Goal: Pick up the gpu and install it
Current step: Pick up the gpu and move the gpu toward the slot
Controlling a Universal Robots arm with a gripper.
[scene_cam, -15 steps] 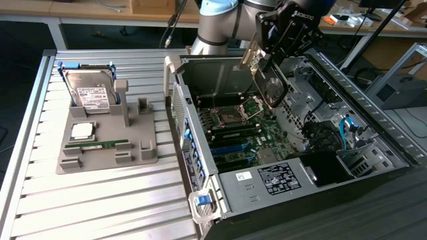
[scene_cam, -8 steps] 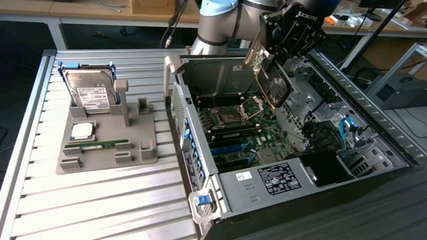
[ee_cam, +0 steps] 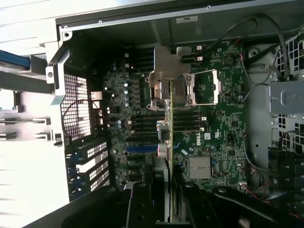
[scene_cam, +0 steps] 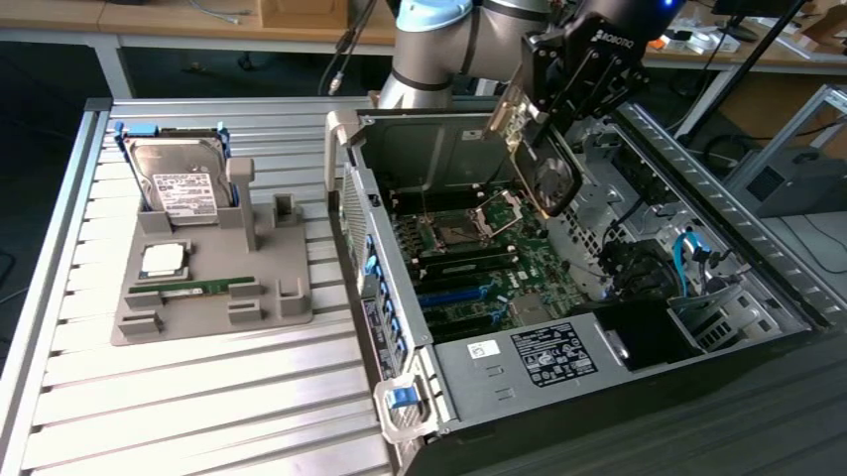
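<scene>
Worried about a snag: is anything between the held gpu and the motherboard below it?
Nothing visible does. The gripper holds the gpu inside the open case, above the motherboard; the cables lie off to one side.

The gpu (scene_cam: 545, 169) hangs clear above the open computer case (scene_cam: 741, 297), upper centre of the exterior view, clamped at its top end in the gripper (scene_cam: 527, 117). The flat card is steeply tilted, with its dark cooler face turned toward the frame's lower right and touching nothing below. In the wrist view the gpu (ee_cam: 170, 142) shows edge-on as a thin greenish strip.
</scene>
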